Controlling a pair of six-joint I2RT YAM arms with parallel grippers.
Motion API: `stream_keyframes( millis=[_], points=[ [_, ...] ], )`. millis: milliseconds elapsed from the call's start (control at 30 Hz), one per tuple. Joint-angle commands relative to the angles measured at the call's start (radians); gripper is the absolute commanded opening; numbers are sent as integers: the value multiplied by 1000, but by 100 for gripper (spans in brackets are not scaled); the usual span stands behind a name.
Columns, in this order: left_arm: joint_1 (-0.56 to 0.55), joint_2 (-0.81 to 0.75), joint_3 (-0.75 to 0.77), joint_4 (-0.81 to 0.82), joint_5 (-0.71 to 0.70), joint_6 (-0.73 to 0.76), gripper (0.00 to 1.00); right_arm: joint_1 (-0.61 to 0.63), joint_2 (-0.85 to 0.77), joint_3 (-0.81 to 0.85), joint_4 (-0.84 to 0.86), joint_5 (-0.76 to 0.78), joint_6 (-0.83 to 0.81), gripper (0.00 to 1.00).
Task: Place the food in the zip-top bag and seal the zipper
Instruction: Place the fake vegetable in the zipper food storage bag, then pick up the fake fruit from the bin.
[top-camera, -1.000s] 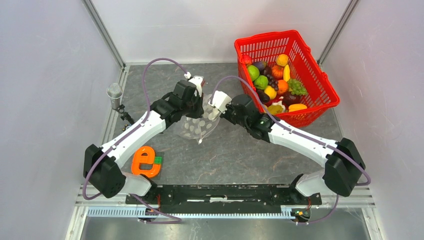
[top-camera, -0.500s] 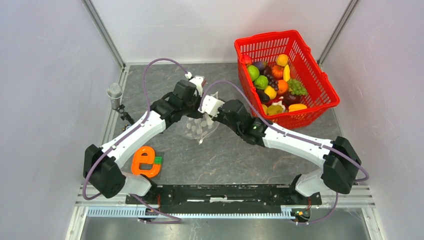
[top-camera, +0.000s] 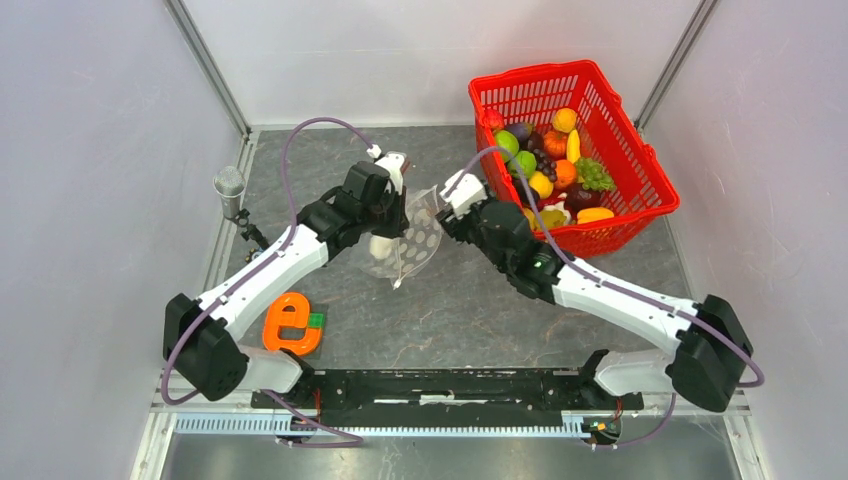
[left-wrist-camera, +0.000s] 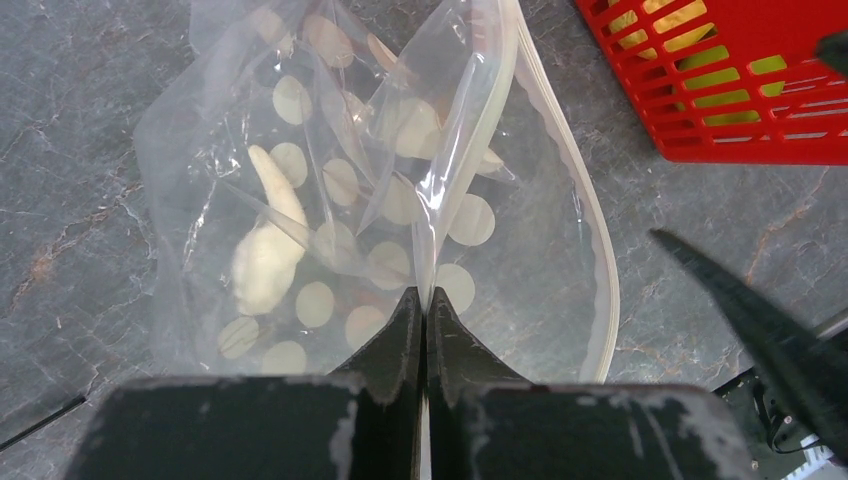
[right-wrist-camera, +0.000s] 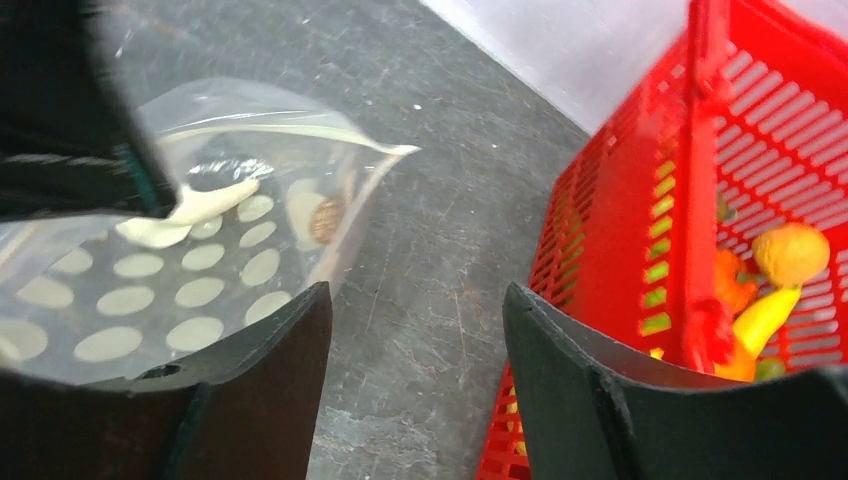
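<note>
The zip-top bag, clear with white dots, hangs from my left gripper, which is shut on its film near the mouth. Its zipper curves open along the mouth edge. A pale whitish piece lies inside the bag. More food fills the red basket. My right gripper stands open and holds nothing, above bare table between the bag and the basket.
A flat orange e-shaped toy lies near the left arm's base. A grey microphone-like post stands at the left edge. White walls close in the table on three sides.
The right gripper was shut over the bag's mouth, then opened and drew back toward the basket. A pale piece now lies in the bag. The left gripper kept its hold.
</note>
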Motion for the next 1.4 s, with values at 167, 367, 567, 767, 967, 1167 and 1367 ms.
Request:
stream_keyframes(
  millis=[167, 367, 567, 767, 967, 1167, 1367],
  points=[
    [3, -47, -13, 53, -19, -57, 2, -227, -161, -48, 113, -245, 360, 70],
    [4, -47, -16, 55, -19, -56, 2, -293, -172, 14, 76, -43, 315, 77],
    [4, -51, -22, 56, -15, -56, 2, -451, -75, 151, -9, 1, 322, 79],
    [4, -58, -25, 56, -12, -53, 2, -633, 104, 312, -110, -56, 393, 80],
    [4, -53, -24, 60, -5, -56, 2, -767, 365, 505, -177, -160, 450, 84],
    [3, -54, -25, 60, 22, -56, 2, -800, 667, 849, -289, -139, 404, 86],
    [4, -59, -28, 62, 24, -54, 2, -818, 855, 1043, -314, -74, 416, 88]
  ],
)
